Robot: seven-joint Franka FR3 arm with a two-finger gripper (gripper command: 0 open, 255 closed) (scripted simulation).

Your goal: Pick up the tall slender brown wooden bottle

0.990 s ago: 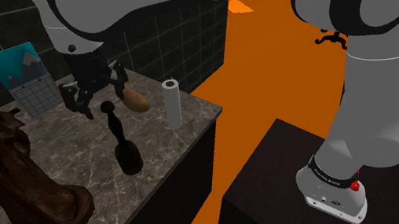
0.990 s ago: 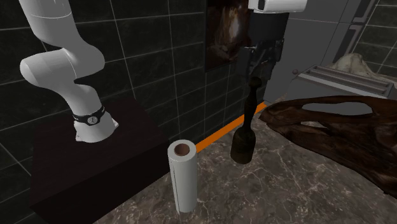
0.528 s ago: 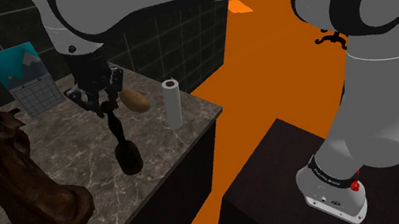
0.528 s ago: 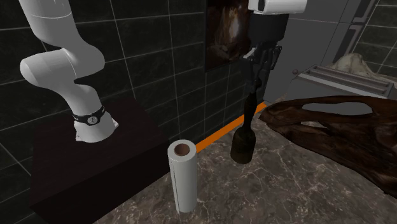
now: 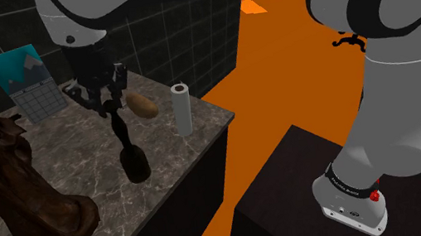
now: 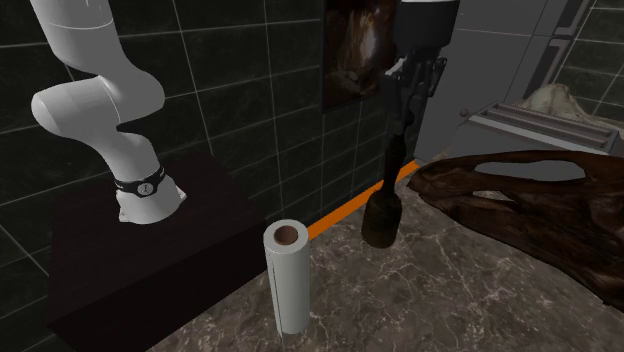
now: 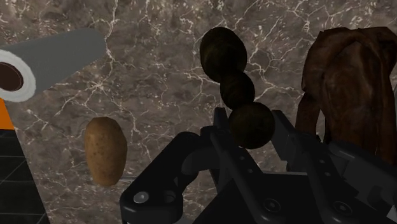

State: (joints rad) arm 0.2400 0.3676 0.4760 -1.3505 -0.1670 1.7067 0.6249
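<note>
**Brown bottle clamped at its top**

Brown and slender, the bottle stands over the marble counter between a white paper roll and a big, gnarled brown wooden piece. The black gripper hangs above it, and in the wrist view its fingers press on either side of the bottle's rounded top. Whether the base touches the counter cannot be told. A potato lies just behind the bottle, near the roll. A calendar leans at the back.
</note>
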